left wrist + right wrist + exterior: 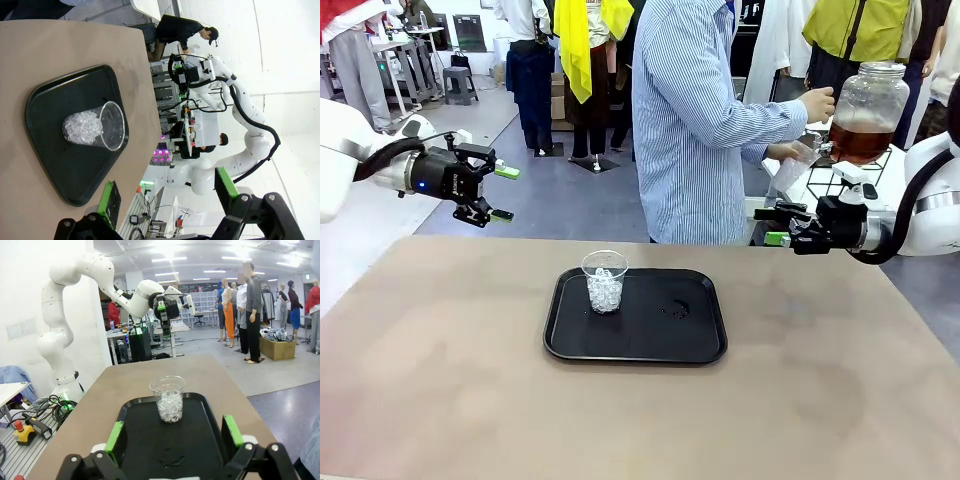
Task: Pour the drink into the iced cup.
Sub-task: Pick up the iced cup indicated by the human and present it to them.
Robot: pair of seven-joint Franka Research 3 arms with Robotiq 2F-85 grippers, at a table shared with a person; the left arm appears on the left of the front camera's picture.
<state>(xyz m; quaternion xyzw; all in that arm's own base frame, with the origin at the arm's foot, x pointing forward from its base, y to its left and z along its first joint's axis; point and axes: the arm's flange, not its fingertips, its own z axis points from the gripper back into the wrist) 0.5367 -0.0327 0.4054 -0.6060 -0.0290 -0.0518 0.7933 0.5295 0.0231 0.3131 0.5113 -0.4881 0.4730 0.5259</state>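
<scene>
Pour isn't starting yet, as far as I can judge. The iced cup (604,285) is sitting upright on the black tray (560,345), left of the tray's middle, and it's carrying ice only, no amber in it.

The drink (860,140) is sitting off the table (440,380), in the lower part of a big glass jar (868,100) behind the right arm. The person is standing at the far side and turning toward that jar, with one hand (817,103) resting on it near the top. The other hand is holding something clear lower down; too small to say what.

The left gripper (505,193) is hovering over the table's far left edge, jaws standing wide apart, gripping nothing. The right gripper (772,224) is hanging at the far right edge, jaws likewise spread and empty.

Remaining, by my read: the drink needs to be getting to the table in something pourable, then the whole pour.

Counting:
- 1 iced cup
- 1 tray, with 1 small wet patch (676,309) right of the cup
- 1 jar of drink
- 2 grippers
- 1 person at the table
</scene>
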